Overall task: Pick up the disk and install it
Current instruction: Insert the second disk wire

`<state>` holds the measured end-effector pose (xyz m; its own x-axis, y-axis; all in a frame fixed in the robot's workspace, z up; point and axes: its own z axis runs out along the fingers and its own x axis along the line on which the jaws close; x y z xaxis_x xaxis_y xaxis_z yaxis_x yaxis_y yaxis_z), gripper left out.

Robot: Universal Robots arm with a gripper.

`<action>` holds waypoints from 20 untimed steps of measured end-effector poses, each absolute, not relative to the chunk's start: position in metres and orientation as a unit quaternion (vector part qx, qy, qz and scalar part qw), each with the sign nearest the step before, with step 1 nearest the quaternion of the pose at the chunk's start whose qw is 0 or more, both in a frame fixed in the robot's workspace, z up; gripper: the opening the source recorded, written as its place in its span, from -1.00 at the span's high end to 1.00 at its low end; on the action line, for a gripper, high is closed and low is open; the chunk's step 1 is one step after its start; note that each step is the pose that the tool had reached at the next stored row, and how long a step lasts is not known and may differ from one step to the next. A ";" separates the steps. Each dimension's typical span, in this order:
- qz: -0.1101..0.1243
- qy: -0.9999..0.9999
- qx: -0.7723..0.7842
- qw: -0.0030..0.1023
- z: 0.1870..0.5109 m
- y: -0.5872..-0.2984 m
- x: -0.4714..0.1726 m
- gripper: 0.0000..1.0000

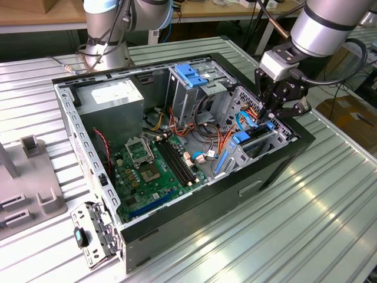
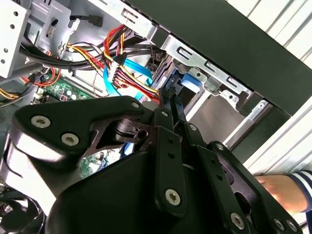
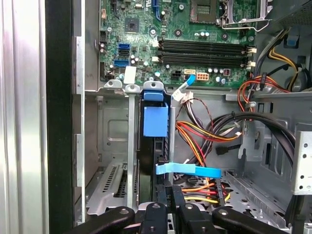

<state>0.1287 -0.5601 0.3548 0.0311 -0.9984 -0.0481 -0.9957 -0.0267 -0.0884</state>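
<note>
Fingers (image 1: 272, 115) of our gripper reach down into the open computer case (image 1: 277, 171), at its drive cage (image 1: 259, 144) on the exterior view's right. In both wrist views the two black fingers (image 3: 170, 197) stand close together, with only a thin slot between their tips; we cannot tell for sure whether they pinch anything, though they look closed on the top edge of the disk.

Just beyond the fingertips in the first wrist view sits the disk (image 3: 148, 156), standing on edge in a bay of the drive cage, a dark slab between grey metal walls, with a blue plastic tab (image 3: 155, 120) of its rail frame on the far end. The label face is hidden from us. A flat blue data cable (image 3: 187, 170) crosses right beside the fingertips, and a bundle of red, yellow and black power wires (image 3: 200, 139) lies on the other side of it.

Past the cage, further from the fingers, we see the green motherboard (image 3: 146, 29) with its memory slots (image 3: 204, 51). In the exterior view a grey power-supply box (image 1: 112, 97) sits at the far corner of the case, well apart from the fingers, and the case rests on a ribbed metal worktop (image 1: 306, 224). In the second wrist view a person's hand (image 2: 280, 191) with a striped sleeve rests outside the case wall, behind the fingers
</note>
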 end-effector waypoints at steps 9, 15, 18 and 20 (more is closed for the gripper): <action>-0.013 0.696 -0.716 0.049 0.353 -0.561 0.129 0.67; -0.013 0.696 -0.716 0.049 0.351 -0.562 0.128 0.67; -0.013 0.695 -0.718 0.049 0.349 -0.562 0.128 0.67; -0.012 0.693 -0.719 0.049 0.349 -0.562 0.128 0.67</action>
<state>0.1278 -0.5619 0.3486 0.0382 -0.9980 -0.0498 -0.9956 -0.0337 -0.0875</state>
